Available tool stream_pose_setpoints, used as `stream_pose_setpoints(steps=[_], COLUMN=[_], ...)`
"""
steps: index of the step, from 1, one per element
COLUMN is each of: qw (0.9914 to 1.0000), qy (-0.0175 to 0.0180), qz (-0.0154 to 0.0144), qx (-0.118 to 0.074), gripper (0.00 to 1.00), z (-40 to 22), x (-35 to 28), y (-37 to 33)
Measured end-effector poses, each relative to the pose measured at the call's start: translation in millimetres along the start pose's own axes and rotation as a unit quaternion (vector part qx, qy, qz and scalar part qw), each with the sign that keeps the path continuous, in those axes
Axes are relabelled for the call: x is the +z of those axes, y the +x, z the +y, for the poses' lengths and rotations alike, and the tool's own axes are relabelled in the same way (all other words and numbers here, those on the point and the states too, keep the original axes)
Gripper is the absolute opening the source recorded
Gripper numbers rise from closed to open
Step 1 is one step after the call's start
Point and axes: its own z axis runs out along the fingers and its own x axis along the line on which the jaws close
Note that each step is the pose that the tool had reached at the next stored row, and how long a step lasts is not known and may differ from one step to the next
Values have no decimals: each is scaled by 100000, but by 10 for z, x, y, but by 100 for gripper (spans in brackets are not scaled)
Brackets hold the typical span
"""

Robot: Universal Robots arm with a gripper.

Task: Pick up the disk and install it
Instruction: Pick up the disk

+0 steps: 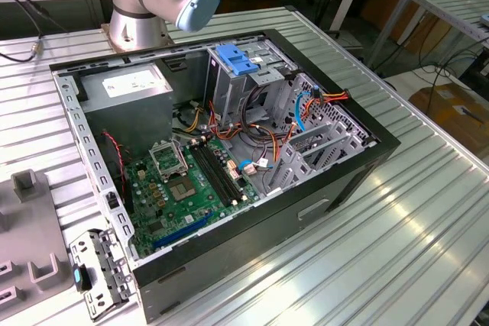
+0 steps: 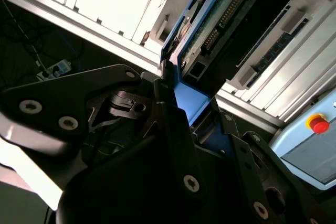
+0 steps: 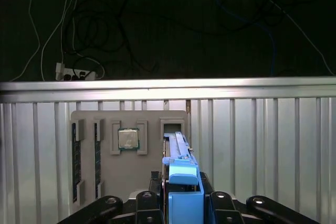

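Observation:
The disk (image 3: 179, 167) stands on edge in my gripper (image 3: 181, 198), blue rail and blue end cap facing the first wrist view. It is held over the grey parts tray (image 3: 152, 174), near an empty slot (image 3: 170, 127). In the second wrist view the disk (image 2: 210, 22) shows its green circuit board and connector row, and the gripper (image 2: 185, 109) is shut on its blue end. The open computer case (image 1: 359, 162) lies on the table in the exterior view, with a metal drive cage (image 1: 233, 85) at its back.
A blue plastic handle piece (image 1: 236, 59) tops the drive cage, beside a grey power supply box (image 1: 131, 86). The parts tray holds a processor (image 3: 128, 139) and memory sticks (image 3: 76, 156). A red button (image 2: 318, 124) sits off the table. The arm's base (image 1: 134, 20) stands behind the case.

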Motion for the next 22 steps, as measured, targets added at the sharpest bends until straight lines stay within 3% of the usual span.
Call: stream_pose_setpoints(steps=[22], qw=[100000], qy=[-118], qz=[2], qx=[1], gripper=[37], z=[-3], x=[-202], y=[3])
